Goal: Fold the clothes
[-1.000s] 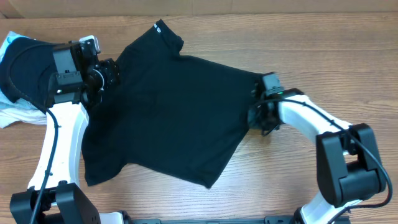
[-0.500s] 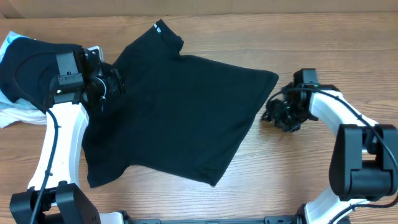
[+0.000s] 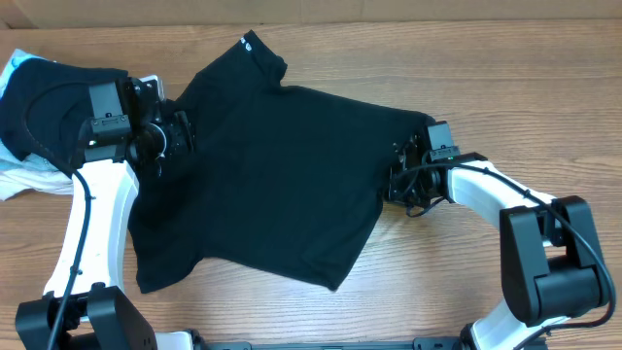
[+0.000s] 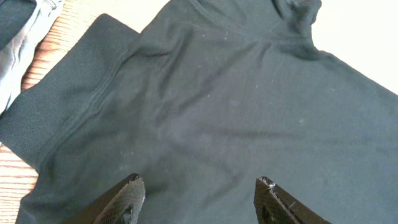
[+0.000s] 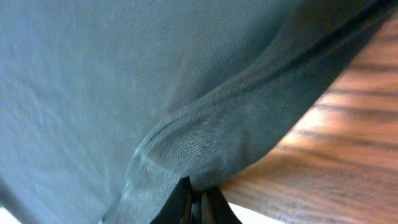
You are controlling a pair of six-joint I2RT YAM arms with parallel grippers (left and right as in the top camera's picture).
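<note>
A black T-shirt lies spread on the wooden table, collar at the far left. My left gripper is open over the shirt's left shoulder; in the left wrist view its fingers straddle flat fabric without holding it. My right gripper is at the shirt's right hem. In the right wrist view its fingers are shut on a pinched fold of the hem, down at the table.
A pile of other clothes, dark and white, lies at the far left beside the left arm. Bare wooden table lies to the right of the shirt and along the front edge.
My right gripper swung out to the right off the shirt, then came back to the hem and is now shut on it, pulling the right corner inward. My left gripper barely moved.
</note>
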